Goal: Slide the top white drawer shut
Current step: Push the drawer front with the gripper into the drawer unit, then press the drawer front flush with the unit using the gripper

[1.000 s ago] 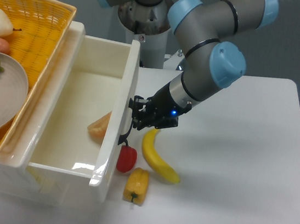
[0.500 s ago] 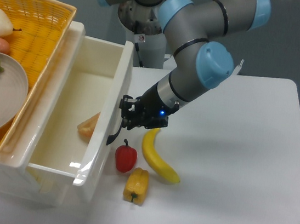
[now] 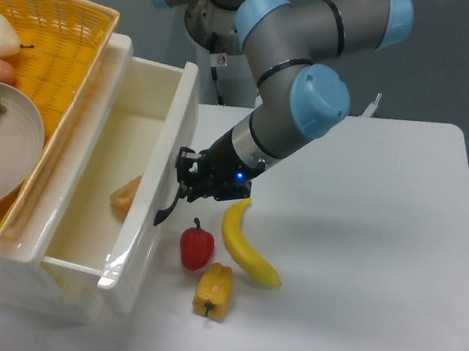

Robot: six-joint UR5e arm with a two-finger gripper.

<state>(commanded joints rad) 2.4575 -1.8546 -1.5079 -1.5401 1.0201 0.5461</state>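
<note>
The top white drawer [image 3: 154, 184] is a deep glossy white tray, partly pulled out from the white cabinet at the left. Its black curved handle [image 3: 166, 207] sits on the front panel. My gripper [image 3: 184, 179] presses against that front panel just above the handle. Its fingers look close together, but I cannot tell if they are open or shut. An orange piece of fruit [image 3: 125, 195] lies inside the drawer. The lower drawer is hidden.
A red pepper [image 3: 196, 247], a yellow banana [image 3: 247, 251] and a yellow pepper [image 3: 213, 290] lie on the white table just right of the drawer front. An orange woven basket [image 3: 58, 40] with a plate and food sits on top of the cabinet.
My gripper has moved left against the drawer front, and the drawer has slid left into the cabinet. The orange fruit inside moved left with it.
</note>
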